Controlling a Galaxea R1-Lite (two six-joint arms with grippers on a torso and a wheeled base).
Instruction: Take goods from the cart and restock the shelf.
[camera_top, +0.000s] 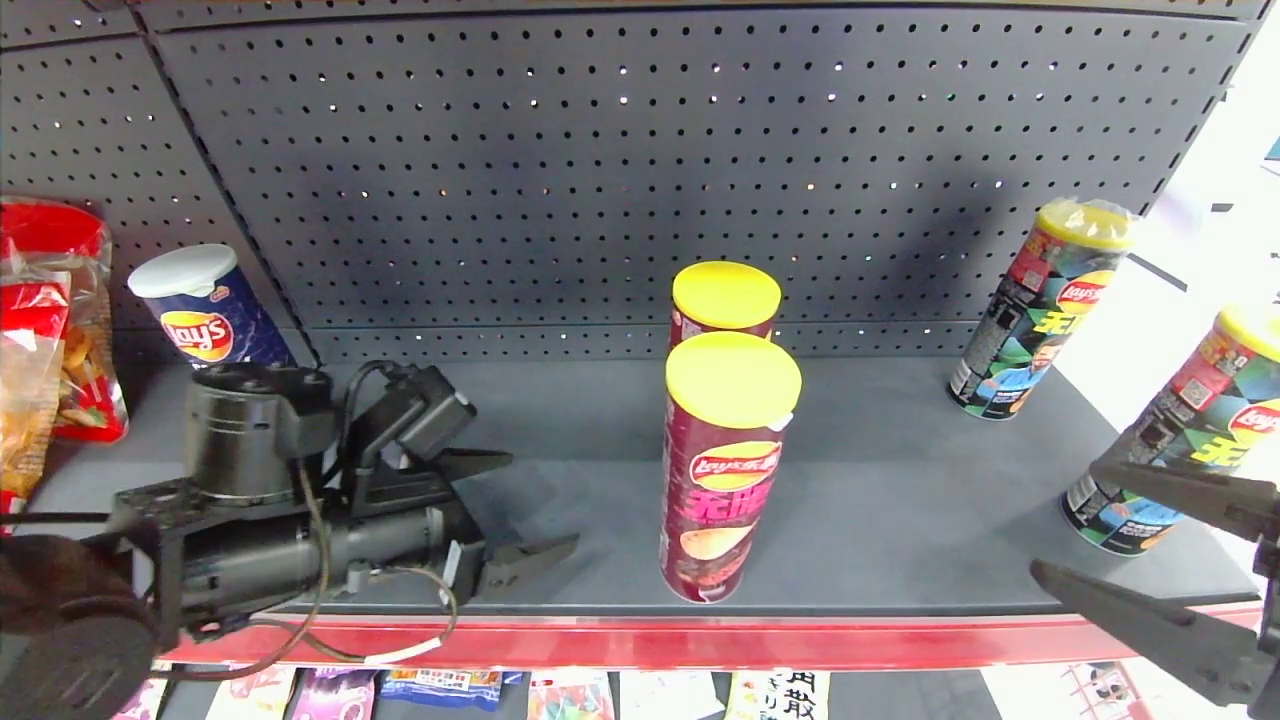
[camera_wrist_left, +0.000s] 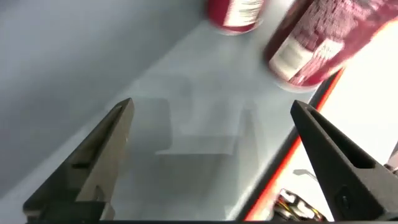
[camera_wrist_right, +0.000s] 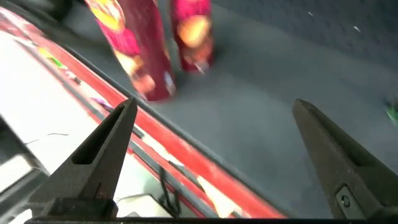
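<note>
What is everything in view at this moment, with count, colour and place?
maroon cans: two, maroon with yellow lids, mid-shelf, one behind the other
patterned cans: two, dark multicoloured with yellow lids, right end of the shelf
blue can: one, blue with a white lid, back left of the shelf
snack bags: red and orange, far left, count unclear
packets: several, mixed colours, on the level below the shelf
shelf: one, grey deck with a red front strip
pegboard: one, grey, behind the shelf
left pincer: one, black, open, over the shelf to the left of the maroon cans
right pincer: one, black, open, at the shelf's right front edge
</note>
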